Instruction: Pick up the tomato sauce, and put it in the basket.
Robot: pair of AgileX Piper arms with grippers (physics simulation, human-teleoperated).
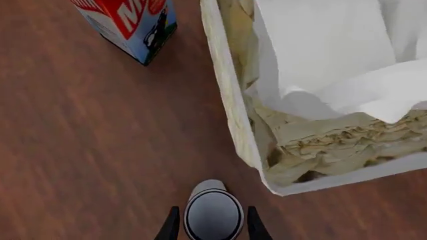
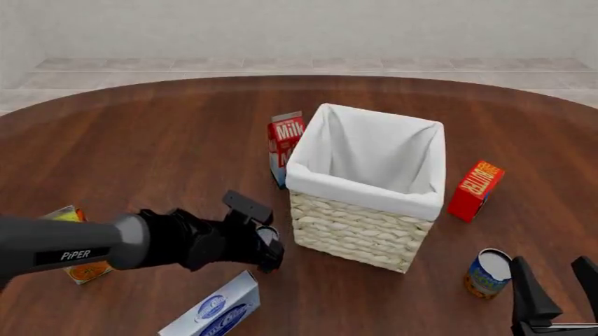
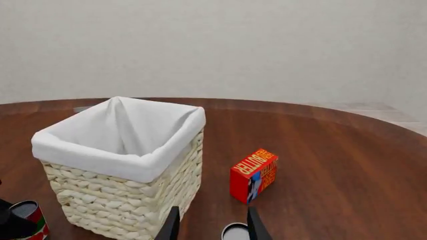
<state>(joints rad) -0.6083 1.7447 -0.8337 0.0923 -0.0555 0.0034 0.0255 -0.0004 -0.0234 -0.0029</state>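
Note:
The tomato sauce shows its silver-grey top between the fingers of my left gripper, which is open around it. From the front, the can and left gripper sit just left of the basket's near-left corner. The right wrist view catches the can's red label beside the wicker wall. The white-lined basket stands upright. My right gripper is open at the near right, holding nothing.
A milk carton stands behind the basket's left side. A red butter box stands to its right. A blue-and-orange can sits just left of my right gripper. A blue-white box and an orange box lie near left.

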